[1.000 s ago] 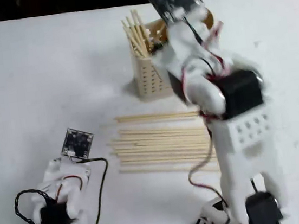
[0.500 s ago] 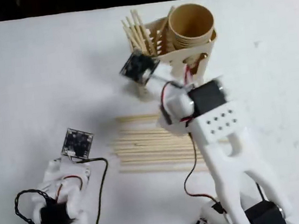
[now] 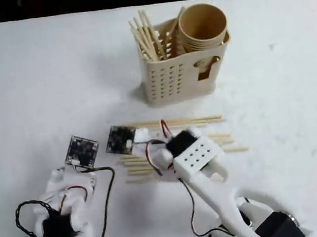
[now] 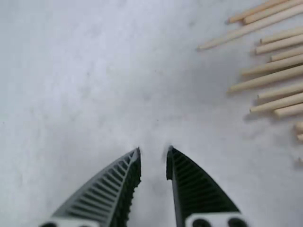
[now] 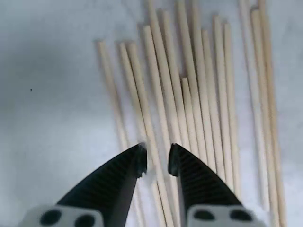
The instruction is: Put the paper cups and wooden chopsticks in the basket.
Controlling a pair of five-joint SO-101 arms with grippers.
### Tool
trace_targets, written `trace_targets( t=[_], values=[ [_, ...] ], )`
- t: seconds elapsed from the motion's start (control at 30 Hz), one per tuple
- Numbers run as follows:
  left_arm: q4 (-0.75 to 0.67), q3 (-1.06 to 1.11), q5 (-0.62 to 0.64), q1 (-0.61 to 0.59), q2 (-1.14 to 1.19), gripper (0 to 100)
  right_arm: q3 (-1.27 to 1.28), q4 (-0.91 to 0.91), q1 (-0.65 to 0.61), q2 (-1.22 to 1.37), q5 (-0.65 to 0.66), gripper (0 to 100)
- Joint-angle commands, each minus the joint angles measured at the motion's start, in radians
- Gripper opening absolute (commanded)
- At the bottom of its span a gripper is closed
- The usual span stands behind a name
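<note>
chopsticks [image 5: 189, 85] lie beneath right gripper [image 5: 156, 158], barely parted, empty; high view shows basket [image 3: 172, 85] with cups [image 3: 202, 26].

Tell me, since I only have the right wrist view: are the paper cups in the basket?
Observer: Yes, the paper cups stand nested in the basket.
Operator: Anything else in there?
Observer: A bundle of chopsticks stands upright beside the cups.
Operator: Where's the left gripper?
Observer: The left gripper hangs over bare table, slightly open, beside the loose chopsticks and their ends.
</note>
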Motion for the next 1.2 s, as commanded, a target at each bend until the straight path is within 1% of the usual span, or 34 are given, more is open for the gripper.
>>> trace_targets(
  t=[0.0, 0.13, 0.23, 0.33, 0.43, 0.5, 0.6, 0.67, 0.73, 0.8, 0.87, 0.97, 1.17],
  values=[
    [0.005, -0.003, 0.002, 0.012, -0.008, 11, 0.026, -0.038, -0.012, 0.05, 0.02, 12.2],
    [0.005, -0.003, 0.002, 0.012, -0.008, 11, 0.023, -0.077, -0.019, 0.151, 0.02, 8.4],
    [0.014, -0.003, 0.002, 0.012, -0.008, 11, 0.02, -0.133, -0.01, 0.225, 0.018, 8.0],
    [0.017, -0.003, 0.0, 0.012, -0.008, 11, -0.012, -0.139, -0.005, 0.278, 0.014, 7.7],
    [0.017, -0.003, 0.0, 0.012, -0.008, 11, -0.031, -0.145, 0.027, 0.289, 0.012, 7.6],
    [0.017, -0.003, 0.0, 0.012, -0.008, 11, -0.035, -0.147, 0.051, 0.289, 0.012, 5.7],
    [0.017, -0.003, 0.0, 0.012, -0.008, 11, -0.035, -0.147, 0.059, 0.289, 0.012, 1.4],
    [0.017, -0.003, 0.0, 0.012, -0.008, 11, -0.037, -0.147, 0.061, 0.286, 0.012, 1.8],
    [0.017, -0.003, 0.0, 0.012, -0.008, 11, -0.049, -0.142, 0.068, 0.271, -0.018, 1.7],
    [0.017, -0.003, 0.0, 0.012, -0.008, 11, -0.057, -0.14, 0.105, 0.228, -0.08, 1.6],
    [0.017, -0.003, 0.0, 0.012, -0.008, 11, -0.055, -0.14, 0.153, 0.168, -0.107, 1.6],
    [0.017, -0.003, 0.0, 0.012, -0.008, 11, -0.048, -0.119, 0.199, 0.077, -0.114, 1.6],
    [0.015, -0.003, 0.0, 0.012, -0.008, 11, -0.012, -0.09, 0.202, -0.062, -0.114, 1.8]
  ],
)
